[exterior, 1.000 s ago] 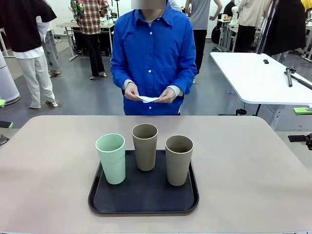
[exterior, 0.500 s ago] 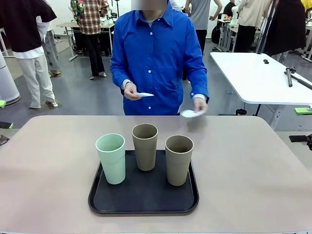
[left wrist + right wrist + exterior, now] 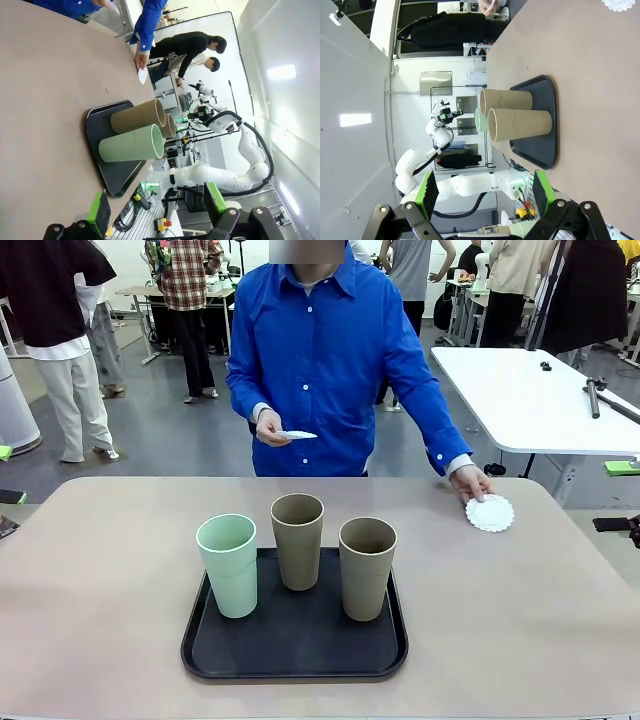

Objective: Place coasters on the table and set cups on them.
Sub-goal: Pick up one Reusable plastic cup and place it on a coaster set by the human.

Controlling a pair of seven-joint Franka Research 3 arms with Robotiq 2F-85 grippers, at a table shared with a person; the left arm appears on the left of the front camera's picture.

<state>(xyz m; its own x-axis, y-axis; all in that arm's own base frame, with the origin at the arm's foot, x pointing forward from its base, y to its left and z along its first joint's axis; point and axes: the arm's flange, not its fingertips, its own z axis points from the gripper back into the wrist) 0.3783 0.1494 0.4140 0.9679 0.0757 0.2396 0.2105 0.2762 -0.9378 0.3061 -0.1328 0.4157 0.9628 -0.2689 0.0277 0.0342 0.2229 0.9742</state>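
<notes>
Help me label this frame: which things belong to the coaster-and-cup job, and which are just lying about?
Job: coaster being laid, held coaster, mint cup, rear tan cup, right tan cup, beige table.
Lying about: black tray under the cups, white table, black tool.

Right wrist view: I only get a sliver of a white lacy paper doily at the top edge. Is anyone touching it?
Observer: It appears so. The round white scalloped paper doily is being set down on the beige-pink tabletop near its far right corner. One hand of the person in the blue shirt holds its far edge.
Operator: Does the person have more?
Observer: Probably. The other hand holds thin white paper pieces in front of the shirt, beyond the table's far edge.
Operator: And the left gripper?
Observer: The left gripper is open, with nothing between its green pads.
</notes>
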